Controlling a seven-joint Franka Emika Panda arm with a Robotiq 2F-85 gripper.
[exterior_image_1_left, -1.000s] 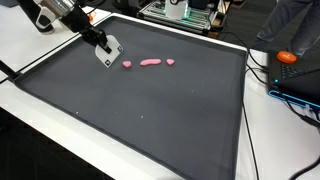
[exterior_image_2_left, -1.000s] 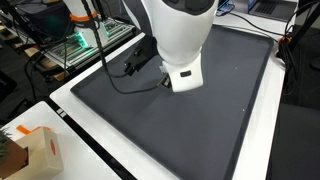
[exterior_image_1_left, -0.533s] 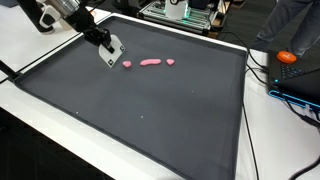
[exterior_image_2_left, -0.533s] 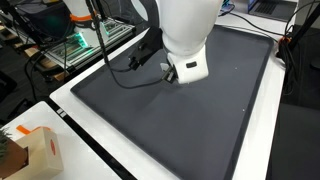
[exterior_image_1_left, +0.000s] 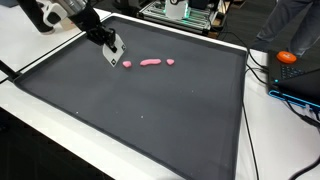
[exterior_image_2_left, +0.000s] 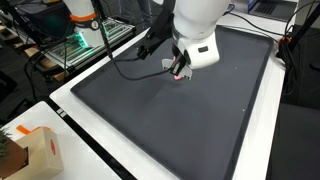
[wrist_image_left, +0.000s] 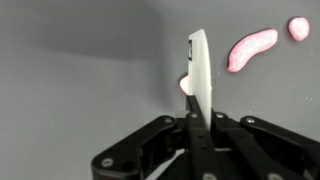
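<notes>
My gripper (exterior_image_1_left: 110, 50) is shut on a thin white flat card (exterior_image_1_left: 113, 56), held edge-down just above the black mat (exterior_image_1_left: 160, 110) near its far left corner. Three pink dough-like pieces lie in a row to the right of the card: a small blob (exterior_image_1_left: 127, 64), a long strip (exterior_image_1_left: 150, 62) and a small round bit (exterior_image_1_left: 169, 61). In the wrist view the card (wrist_image_left: 200, 70) stands edge-on between the closed fingers of the gripper (wrist_image_left: 197, 118). The small blob (wrist_image_left: 185, 85) peeks out beside the card, with the strip (wrist_image_left: 251, 48) and round bit (wrist_image_left: 298, 28) beyond.
The mat lies on a white table (exterior_image_1_left: 40, 55). An orange object (exterior_image_1_left: 287, 57) and black cables (exterior_image_1_left: 262, 70) lie past the mat's right edge. A cardboard box (exterior_image_2_left: 35, 150) stands at a table corner. Shelving with equipment (exterior_image_2_left: 85, 40) stands behind.
The gripper with the card has shifted a little towards the small pink blob, which now shows just under the gripper in an exterior view. The pink pieces have not moved.
</notes>
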